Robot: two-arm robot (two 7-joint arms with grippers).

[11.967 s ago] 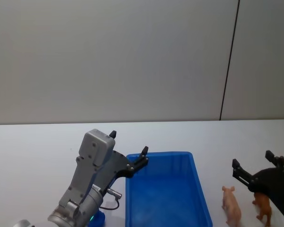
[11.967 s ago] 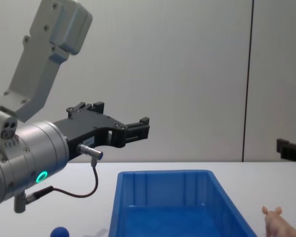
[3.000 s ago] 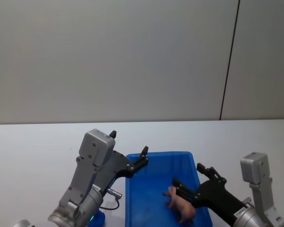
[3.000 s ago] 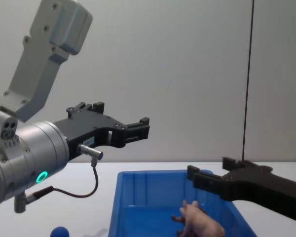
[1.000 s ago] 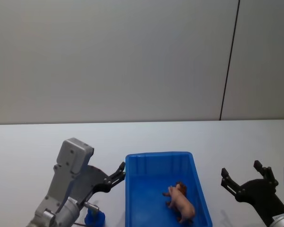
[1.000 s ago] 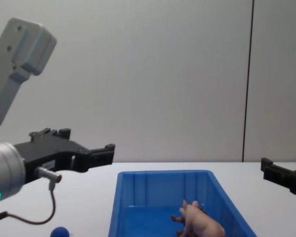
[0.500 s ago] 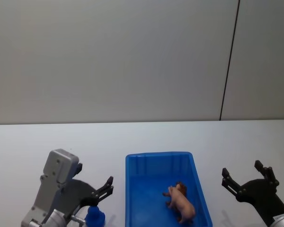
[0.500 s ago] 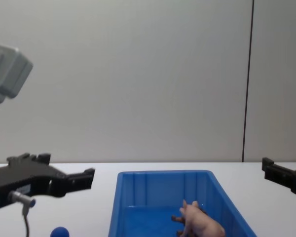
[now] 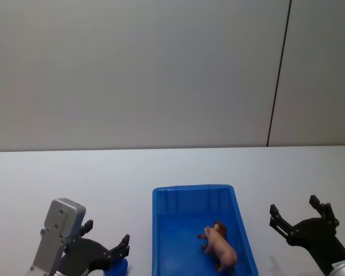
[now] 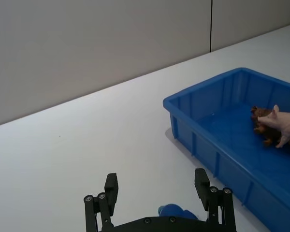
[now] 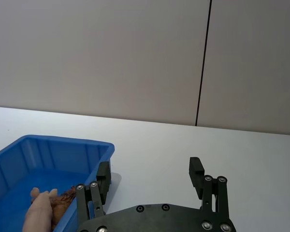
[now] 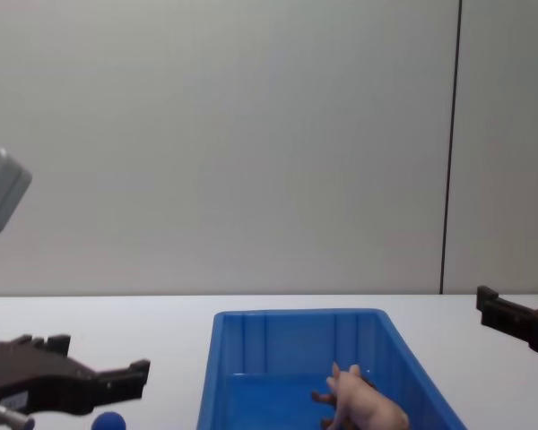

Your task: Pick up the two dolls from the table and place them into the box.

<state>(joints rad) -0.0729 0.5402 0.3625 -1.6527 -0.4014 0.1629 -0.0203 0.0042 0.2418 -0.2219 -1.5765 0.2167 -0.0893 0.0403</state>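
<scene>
Both dolls lie inside the box (image 9: pixel 161 230), toward its right wall and nearer the robot than its far end. The pink pig (image 9: pixel 221 250) rests with its long axis running roughly from the far end toward the robot, snout pointing left and away, and the brown animal (image 9: pixel 219 226) sits pressed against its far side, largely hidden behind it. In the left wrist view the pig (image 10: pixel 285 126) is pale and smooth with a pointed ear up, and the brown animal (image 10: pixel 262 116) shows as a dark lump touching it; whether the brown one stands or lies on its side is hard to tell.

The right hand (image 9: pixel 302 217) hovers over the surface (image 9: pixel 75 172) just beside the box's right wall, fingers spread wide and holding nothing. It is the nearer of the two to the dolls, which lie to its left across that wall. The left hand (image 9: pixel 106 244) sits low over the surface well to the left of the box, fingers likewise spread and empty, with a small blue object (image 10: pixel 176 211) just under it.

With both dolls already in the box and no doll left on the surface, the dolls look done with; a further grasp seems to be coming, with the left hand lowering open toward the small blue object.
</scene>
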